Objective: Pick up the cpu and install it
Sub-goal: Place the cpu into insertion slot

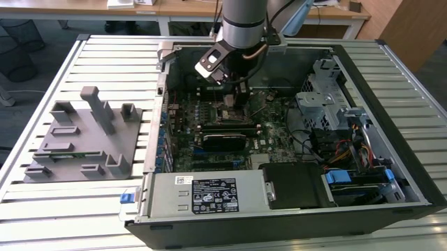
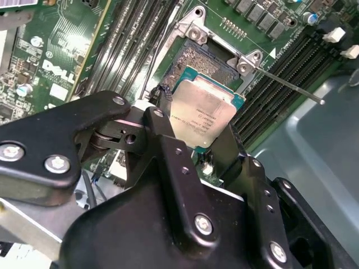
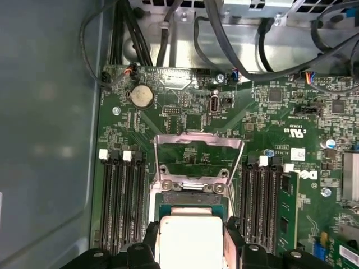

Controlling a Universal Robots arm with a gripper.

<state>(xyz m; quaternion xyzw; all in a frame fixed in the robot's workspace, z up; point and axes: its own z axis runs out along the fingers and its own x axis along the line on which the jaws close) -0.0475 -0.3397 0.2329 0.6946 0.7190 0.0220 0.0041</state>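
cpu (image 2: 205, 112) — square, silver-grey top, teal rim, clasped by gripper (image 2: 196, 126)

The silver-topped cpu (image 2: 205, 115) hangs in the pincer (image 2: 194, 126) over the open socket (image 2: 208, 58).

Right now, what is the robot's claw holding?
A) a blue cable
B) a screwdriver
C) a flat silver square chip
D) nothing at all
C: in the second wrist view the gripper clamps the cpu by its edges, over the open socket.
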